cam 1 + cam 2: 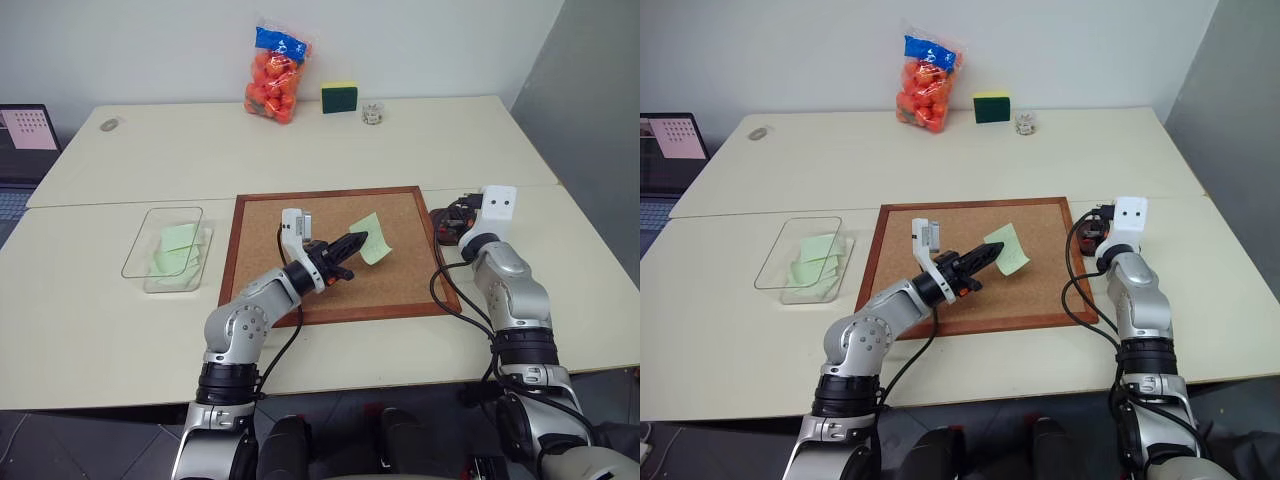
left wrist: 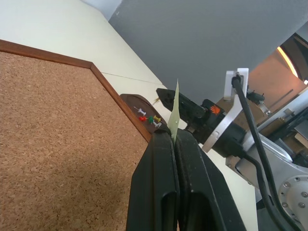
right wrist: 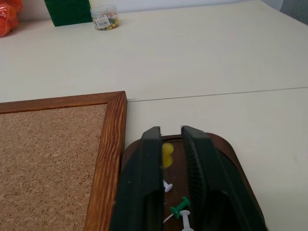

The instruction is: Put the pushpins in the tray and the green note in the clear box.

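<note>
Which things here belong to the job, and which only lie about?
Job: green note pinched in the left gripper; pushpins in the tray under the right gripper; clear box.

Lying about: cork board, sponge, bag of orange fruit, small jar.

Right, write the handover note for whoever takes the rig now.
Left hand: shut on the green note, holding it above the cork board.
Right hand: slightly open over the tray, with a yellow pushpin between its fingers.
Done: several pushpins lie in the tray, right of the board. The clear box, left of the board, already holds green notes.
Left: carry the held note to the clear box and release it.
</note>
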You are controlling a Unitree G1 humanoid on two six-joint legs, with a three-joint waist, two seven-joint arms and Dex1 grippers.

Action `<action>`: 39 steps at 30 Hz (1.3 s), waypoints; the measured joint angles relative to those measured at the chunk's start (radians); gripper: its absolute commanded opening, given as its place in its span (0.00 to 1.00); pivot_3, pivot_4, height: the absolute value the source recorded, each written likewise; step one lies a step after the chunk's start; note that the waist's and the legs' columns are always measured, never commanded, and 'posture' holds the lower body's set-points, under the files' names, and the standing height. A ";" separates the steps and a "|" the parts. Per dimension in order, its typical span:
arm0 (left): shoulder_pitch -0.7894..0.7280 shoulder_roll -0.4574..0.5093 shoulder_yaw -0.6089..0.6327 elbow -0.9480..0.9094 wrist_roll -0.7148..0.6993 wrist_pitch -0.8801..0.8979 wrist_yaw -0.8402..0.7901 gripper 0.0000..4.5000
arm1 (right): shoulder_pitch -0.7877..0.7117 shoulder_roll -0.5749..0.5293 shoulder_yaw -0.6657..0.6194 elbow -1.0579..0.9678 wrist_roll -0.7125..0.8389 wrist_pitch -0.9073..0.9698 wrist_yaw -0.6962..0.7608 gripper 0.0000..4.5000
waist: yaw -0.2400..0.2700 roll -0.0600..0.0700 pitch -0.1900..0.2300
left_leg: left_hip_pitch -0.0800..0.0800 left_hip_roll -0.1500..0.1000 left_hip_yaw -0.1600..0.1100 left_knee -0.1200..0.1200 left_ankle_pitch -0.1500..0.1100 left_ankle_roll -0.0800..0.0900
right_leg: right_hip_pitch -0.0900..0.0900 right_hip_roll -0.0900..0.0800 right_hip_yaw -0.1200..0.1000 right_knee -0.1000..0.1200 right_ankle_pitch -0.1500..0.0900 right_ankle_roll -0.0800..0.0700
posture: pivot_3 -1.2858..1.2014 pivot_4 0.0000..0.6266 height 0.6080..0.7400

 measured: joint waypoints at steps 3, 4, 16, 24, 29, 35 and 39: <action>0.000 0.001 0.000 -0.003 0.000 0.000 0.000 0.00 | 0.000 0.000 -0.009 0.012 0.000 0.000 -0.001 0.49 | 0.000 0.000 0.000 | 0.000 0.000 0.000 0.000 0.000 0.000 | 0.000 0.000 0.000 0.000 0.000 0.000 | 0.52 0.24 1.00; 0.000 0.000 0.000 -0.004 0.000 0.000 0.000 0.00 | -0.001 0.000 -0.012 0.016 0.000 0.000 -0.001 0.55 | 0.000 0.000 0.000 | 0.000 0.000 0.000 0.000 0.000 0.000 | 0.000 0.000 0.000 0.000 0.000 0.000 | 0.52 0.24 1.00; 0.000 -0.001 -0.001 -0.004 0.000 0.000 0.001 0.00 | 0.012 -0.009 -0.015 -0.004 -0.002 -0.001 0.027 0.99 | 0.000 0.000 0.000 | 0.000 0.000 0.000 0.000 0.000 0.000 | 0.000 0.000 0.000 0.000 0.000 0.000 | 0.52 0.24 1.00; 0.003 0.013 0.015 -0.041 0.021 -0.017 0.042 0.00 | 0.144 -0.049 0.082 -0.245 0.049 -0.003 0.259 0.99 | 0.000 0.000 0.000 | 0.000 0.000 -0.001 0.000 0.000 0.000 | 0.000 0.000 0.000 0.000 0.000 0.000 | 0.52 0.24 1.00; 0.044 0.055 0.038 -0.131 0.143 -0.096 0.163 0.00 | 0.210 -0.051 0.142 -0.406 0.123 -0.017 0.401 0.99 | -0.002 0.000 0.000 | 0.000 0.001 -0.002 0.000 0.000 0.000 | 0.000 0.000 -0.001 0.000 0.000 0.001 | 0.52 0.24 1.00; 0.115 0.094 0.032 -0.235 0.434 -0.195 0.427 0.00 | 0.231 -0.050 0.233 -0.517 0.164 -0.031 0.510 0.99 | 0.002 0.000 0.000 | 0.000 0.000 -0.003 0.000 0.000 0.000 | 0.000 0.000 -0.002 0.000 0.000 0.001 | 0.52 0.24 1.00; 0.174 0.135 0.054 -0.287 0.638 -0.228 0.594 0.00 | 0.235 -0.046 0.250 -0.525 0.196 -0.027 0.533 0.99 | 0.003 -0.001 0.001 | 0.000 0.001 -0.003 0.000 0.000 0.000 | 0.000 0.000 -0.002 0.000 0.000 0.000 | 0.52 0.24 1.00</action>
